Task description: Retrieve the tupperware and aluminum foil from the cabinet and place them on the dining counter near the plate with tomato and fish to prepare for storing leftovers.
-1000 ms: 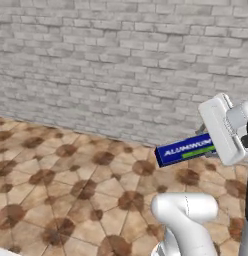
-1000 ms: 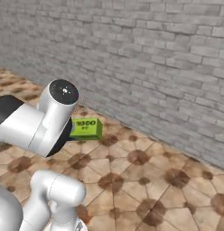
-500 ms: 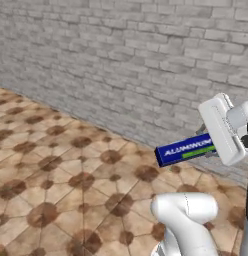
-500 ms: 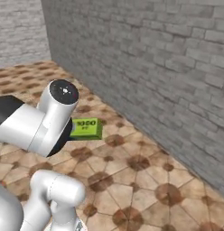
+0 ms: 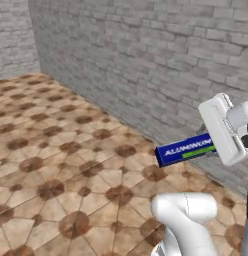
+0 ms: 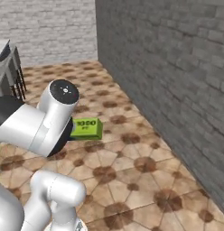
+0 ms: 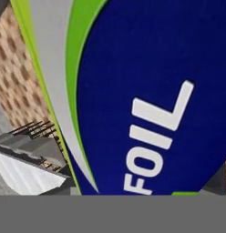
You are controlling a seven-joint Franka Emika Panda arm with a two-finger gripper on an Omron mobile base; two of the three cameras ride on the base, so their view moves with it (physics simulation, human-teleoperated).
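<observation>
Foil: the aluminum foil (image 5: 186, 149) box juts sideways from the hand, high over the tiled floor (image 5: 61, 150).
Fingers: clenched on the box, likely for carrying.
Surroundings: grey brick wall (image 6: 177, 67); chair (image 6: 7, 67) suggests the dining counter lies that way.

Light is even and flat, with no clear source and no glare. The brick wall (image 5: 146, 60) reads mid-grey, darker on the right of the right base view. The tiled floor (image 5: 56, 150) carries no cast shadows. Textures look soft and coarse; in the hand view the aluminum foil (image 7: 146, 91) is sharp, its lettering crisp-edged.
</observation>
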